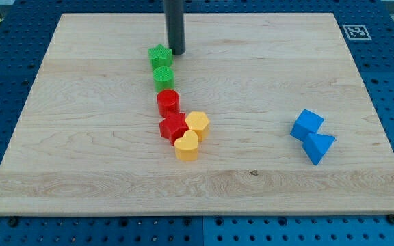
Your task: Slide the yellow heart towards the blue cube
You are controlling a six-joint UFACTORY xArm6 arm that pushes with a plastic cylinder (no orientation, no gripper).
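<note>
- Nearest the camera view's bottom lies the yellow heart [187,146], low in the middle cluster, touching the red star-like block [173,128] above it to the view's left and just below the yellow hexagon [198,124].
- Above these a column runs toward the view's top: a red cylinder [168,102], a green cylinder-like block [163,78], then a green star-like block [160,56].
- Well apart at the view's right sits the blue cube [308,124], touching a blue wedge-shaped block [318,146] just below it.
- All rest on the wooden worktop [81,157].
- No claw exists on this arm, so no open or closed state can be told; the rod's end, my tip [177,52], stands just right of the green star-like block, far above the heart.
- Judged from this, the approach step is in hand and the push is not begun.
- Next, the tip likely needs to travel around the column to the heart's left side, then push rightward, taking care not to drag the red star-like block or hexagon along.
</note>
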